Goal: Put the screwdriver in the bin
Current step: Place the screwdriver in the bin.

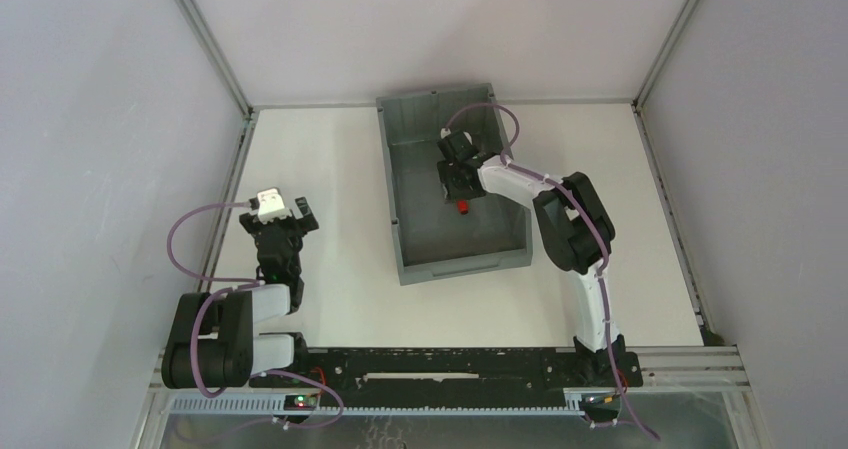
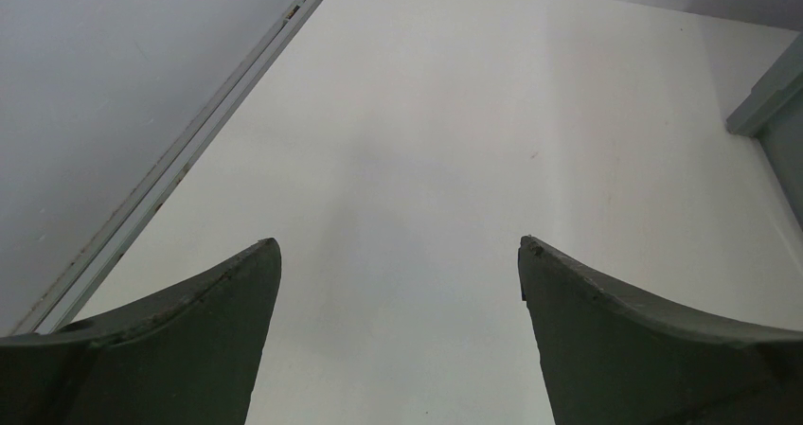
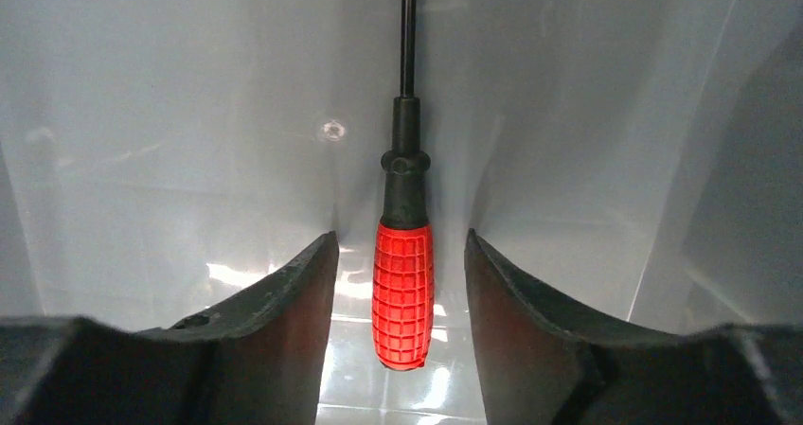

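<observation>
Standing parted, the right tool (image 3: 399, 239) has nothing in its grasp: its two fingers flank the red handle of the screwdriver (image 3: 402, 297) with a visible gap on each side. The screwdriver lies inside the bin (image 1: 391, 194), handle toward the tool and thin black shaft pointing away. Whether it rests flat on the floor I cannot tell for certain.

It looks light and stiff. The ribbed red handle is the place to take hold, being thick and grippy, while the shaft is thin, smooth and likely to slip or roll.

Tall grey walls close in around the tool, so sideways room is tight and straight up looks like the free way out. A purple cable (image 1: 490, 109) loops above the far wall.

Well apart, over the counter (image 1: 330, 169), the left tool (image 2: 398, 243) hangs wide open, holding nothing.
</observation>
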